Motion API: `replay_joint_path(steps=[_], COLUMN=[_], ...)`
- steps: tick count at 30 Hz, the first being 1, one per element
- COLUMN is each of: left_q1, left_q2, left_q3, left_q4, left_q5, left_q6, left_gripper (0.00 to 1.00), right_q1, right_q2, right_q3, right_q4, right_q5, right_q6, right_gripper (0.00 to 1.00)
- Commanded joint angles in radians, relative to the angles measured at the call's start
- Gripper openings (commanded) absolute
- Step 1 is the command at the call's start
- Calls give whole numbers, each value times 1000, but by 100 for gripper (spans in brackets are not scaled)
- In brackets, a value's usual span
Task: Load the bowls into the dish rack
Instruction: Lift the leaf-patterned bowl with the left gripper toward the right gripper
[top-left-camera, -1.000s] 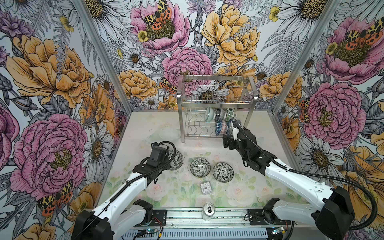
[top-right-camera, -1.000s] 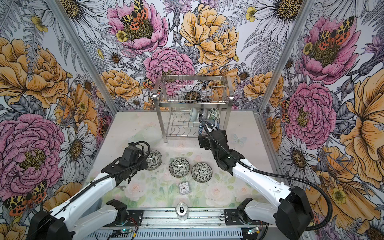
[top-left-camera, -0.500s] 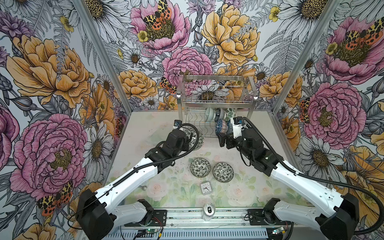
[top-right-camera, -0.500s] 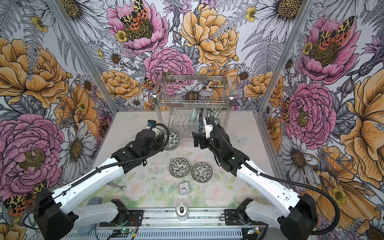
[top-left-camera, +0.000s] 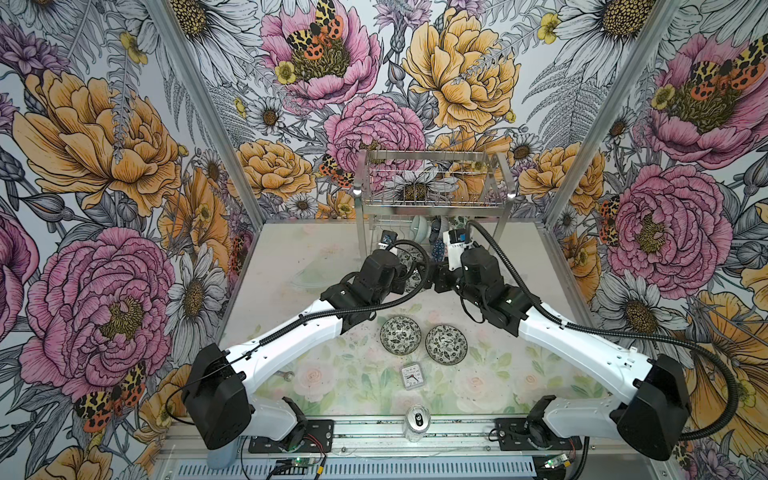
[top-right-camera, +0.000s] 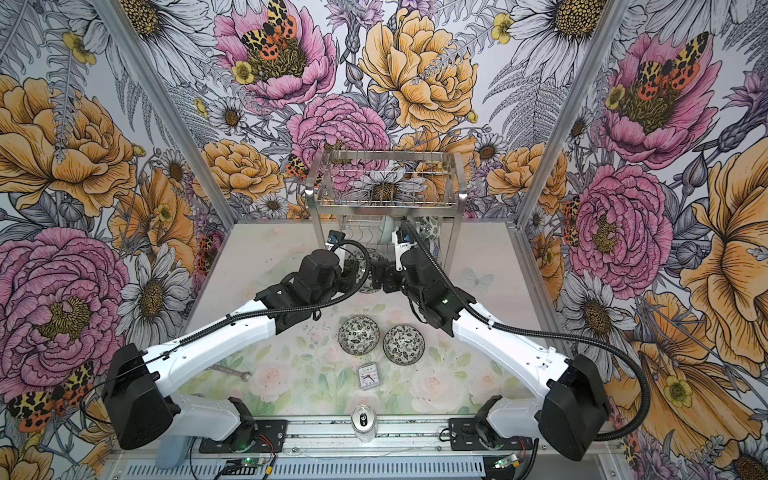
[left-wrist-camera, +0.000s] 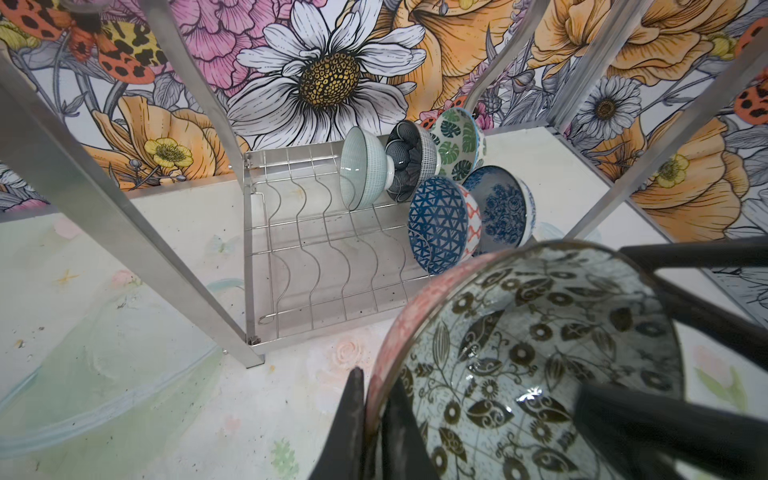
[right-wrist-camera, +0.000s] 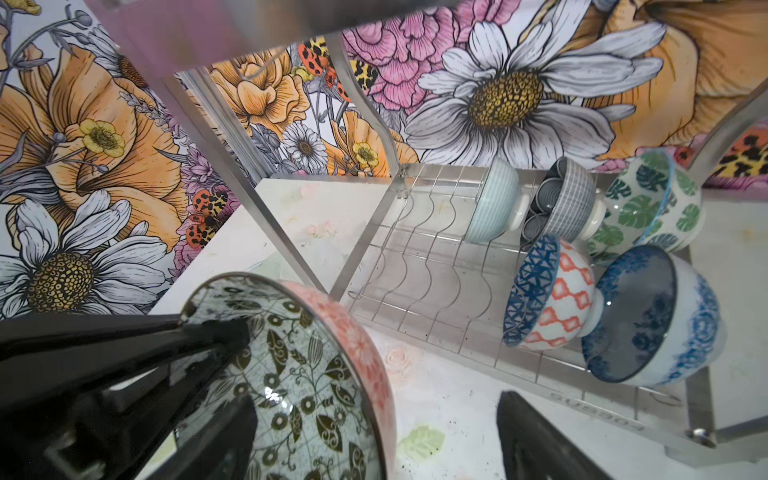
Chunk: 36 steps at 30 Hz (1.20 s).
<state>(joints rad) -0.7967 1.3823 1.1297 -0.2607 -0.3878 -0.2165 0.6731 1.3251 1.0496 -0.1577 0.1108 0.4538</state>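
Observation:
My left gripper (left-wrist-camera: 376, 428) is shut on the rim of a pink-sided bowl (left-wrist-camera: 540, 353) with a black leaf pattern inside. It holds the bowl tilted in front of the dish rack (left-wrist-camera: 311, 257), low over the table. My right gripper (right-wrist-camera: 374, 436) is open and straddles the bowl's (right-wrist-camera: 299, 374) opposite rim, one finger inside and one outside. Both grippers meet at the bowl (top-left-camera: 417, 276) in both top views. Several bowls (left-wrist-camera: 440, 224) stand on edge in the rack's lower tier, at its right end. Two black-and-white leaf bowls (top-left-camera: 401, 335) (top-left-camera: 446, 345) lie on the table.
The rack's steel legs (left-wrist-camera: 124, 232) stand close beside the held bowl, with the mesh basket tier (top-left-camera: 432, 183) above. The lower tier's left slots (right-wrist-camera: 415, 257) hold nothing. A small clock (top-left-camera: 412, 376), a can (top-left-camera: 417, 422) and a wrench (top-right-camera: 232, 372) lie near the front.
My left arm lifted the pink-sided bowl from the table's left and carried it up to the rack front. My right gripper moved left along the rack's front to the bowl's rim, narrowing slightly.

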Motion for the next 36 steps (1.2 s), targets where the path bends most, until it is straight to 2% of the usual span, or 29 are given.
replay_joint_path(steps=[1, 4, 9, 22, 27, 28, 29, 32, 36], left_q1=[-7, -7, -7, -7, -3, 2, 13, 45, 97], left_q2=[-14, -21, -32, -41, -47, -53, -60, -84, -140], left_q3=[37, 33, 28, 17, 31, 40, 51, 98, 147], left_q4=[87, 94, 105, 122, 89, 65, 32, -110, -307], left_q5=[26, 29, 35, 54, 58, 64, 82, 124, 160], left_q6=[5, 3, 3, -4, 1, 4, 11, 32, 62], left_gripper=[0, 0, 0, 0, 0, 12, 37, 98, 99], right_q1=[3, 2, 0, -1, 0, -2, -3, -2, -2], right_q2=[31, 47, 50, 54, 46, 42, 39, 38, 52], right_q3=[47, 43, 26, 20, 18, 18, 15, 13, 17], right_q4=[24, 32, 55, 60, 60, 61, 61, 60, 60], right_q5=[1, 4, -1, 1, 11, 17, 24, 59, 123], right_q6=[54, 72, 97, 108, 98, 90, 84, 52, -5], right_gripper=[88, 80, 61, 2, 0, 0, 0, 0, 0])
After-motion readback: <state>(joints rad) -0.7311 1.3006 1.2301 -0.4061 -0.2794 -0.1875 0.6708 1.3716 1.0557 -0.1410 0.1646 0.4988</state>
